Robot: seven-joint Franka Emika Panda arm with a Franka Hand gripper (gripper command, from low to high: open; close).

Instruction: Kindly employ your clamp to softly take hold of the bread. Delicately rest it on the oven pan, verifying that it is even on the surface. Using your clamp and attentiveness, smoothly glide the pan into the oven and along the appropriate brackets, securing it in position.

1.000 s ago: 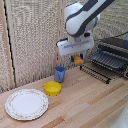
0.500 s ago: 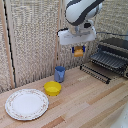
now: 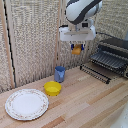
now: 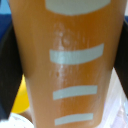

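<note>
Compared with a second ago, I have the gripper [image 3: 76,46] higher above the table [image 3: 90,105], so the lift is done and transfer to the oven pan [image 3: 107,60] at the exterior view's right comes next. The gripper is pinching the bread [image 3: 76,49], well above the blue cup [image 3: 60,74]. In the wrist view the bread [image 4: 67,62] hangs with its long axis vertical, pointing down.

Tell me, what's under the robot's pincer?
The small orange-tan bread block hangs from the pincer, high above the wooden table. The wrist view is filled by bread, covering what's directly beneath.
</note>
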